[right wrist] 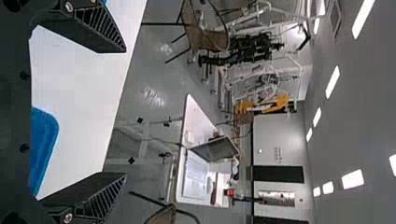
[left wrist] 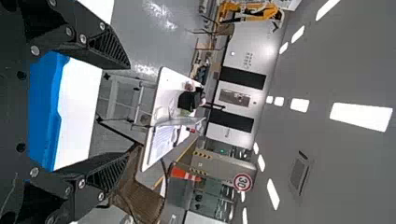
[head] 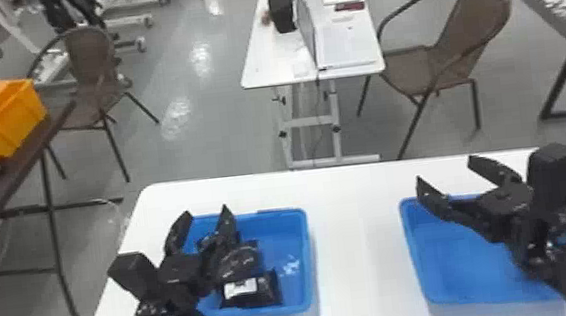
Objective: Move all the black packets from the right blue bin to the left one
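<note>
In the head view my left gripper [head: 207, 219] hangs open above the left blue bin [head: 303, 258]. Inside that bin lie black packets; one with a white label [head: 265, 289] is near its front, and another [head: 241, 262] is just behind it, partly covered by the arm. My right gripper [head: 444, 173] is open above the back part of the right blue bin [head: 414, 257], whose visible floor is bare blue; the arm hides its right side. Both wrist views show spread fingers with nothing between them, the left gripper [left wrist: 126, 119] and the right gripper [right wrist: 125, 112].
Both bins stand on a white table [head: 356, 243], with a strip of tabletop between them. Beyond it are a smaller white table with a laptop [head: 345, 45] and a brown chair [head: 442, 53]. An orange crate [head: 17, 122] sits on a dark table at left.
</note>
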Controlling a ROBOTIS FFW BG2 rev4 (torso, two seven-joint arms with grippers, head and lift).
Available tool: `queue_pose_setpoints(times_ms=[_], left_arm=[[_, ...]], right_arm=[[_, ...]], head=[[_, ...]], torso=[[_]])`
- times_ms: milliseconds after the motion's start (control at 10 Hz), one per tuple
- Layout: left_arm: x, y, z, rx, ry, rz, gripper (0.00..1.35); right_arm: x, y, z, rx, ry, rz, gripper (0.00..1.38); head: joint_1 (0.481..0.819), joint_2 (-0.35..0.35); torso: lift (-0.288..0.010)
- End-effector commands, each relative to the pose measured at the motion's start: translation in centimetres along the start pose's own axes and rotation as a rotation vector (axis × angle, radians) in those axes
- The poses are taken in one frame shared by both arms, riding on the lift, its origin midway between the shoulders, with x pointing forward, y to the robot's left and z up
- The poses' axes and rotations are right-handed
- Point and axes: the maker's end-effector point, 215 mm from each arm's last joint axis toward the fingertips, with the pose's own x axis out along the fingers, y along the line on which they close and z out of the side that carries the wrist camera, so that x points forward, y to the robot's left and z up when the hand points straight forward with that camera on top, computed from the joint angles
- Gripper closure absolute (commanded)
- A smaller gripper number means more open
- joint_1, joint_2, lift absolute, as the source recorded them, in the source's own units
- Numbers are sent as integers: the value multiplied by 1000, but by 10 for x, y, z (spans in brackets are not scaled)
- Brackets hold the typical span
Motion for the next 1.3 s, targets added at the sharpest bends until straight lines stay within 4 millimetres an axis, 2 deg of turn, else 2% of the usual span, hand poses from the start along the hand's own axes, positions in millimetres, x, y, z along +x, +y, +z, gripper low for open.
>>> queue_pose_setpoints(times_ms=[0, 400, 600, 700, 800, 1000, 1200], left_arm=[[-2, 0, 1, -3, -5, 3, 183], [-3, -1, 0, -17, -7, 3, 185], [-6, 0, -4, -34, 1, 5, 185], [-6, -1, -6, -38, 4, 5, 185], [-7, -1, -6, -43, 5, 7, 185], [-5, -6, -10, -55, 14, -3, 185], [-3, -9, -9, -60, 12, -7, 185]], right_arm=[[-15, -24, -32, 26, 58, -53, 81], [-52, -65, -121, 84, 204, -176, 81], [-76, -100, -157, 95, 268, -290, 82], [-84, -114, -169, 109, 284, -324, 84], [-85, -128, -172, 105, 294, -346, 84], [-73, -151, -172, 106, 310, -363, 81], [-58, -150, -178, 72, 343, -360, 82]], head=[[695, 86], [695, 21], [695, -21], [695, -35], [695, -62], [695, -96], [695, -112]], torso=[[0], [0], [0], [0], [0], [0], [0]])
